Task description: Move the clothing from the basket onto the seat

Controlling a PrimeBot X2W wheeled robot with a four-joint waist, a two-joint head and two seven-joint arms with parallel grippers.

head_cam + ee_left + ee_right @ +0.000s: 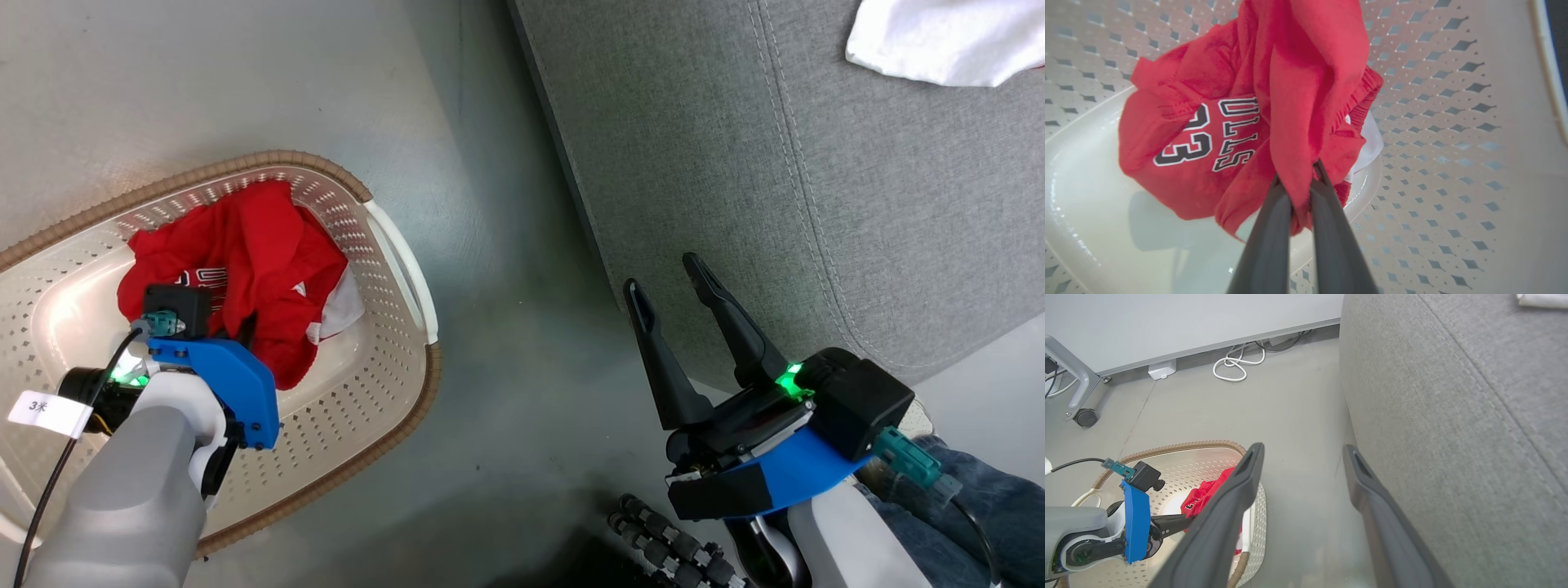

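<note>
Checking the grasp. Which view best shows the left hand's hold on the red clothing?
The left wrist view: close up, the left hand is shut on a fold of the clothing. In the head view the blue wrist mount covers the grip; the right wrist view shows it small and distant.

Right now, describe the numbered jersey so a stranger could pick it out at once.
Find the cream basket on the floor left of the grey seat. Inside lies a red heap of clothing, one fold pinched by the left gripper. The jersey is the piece printed with a black 23, outlined in white.
</note>
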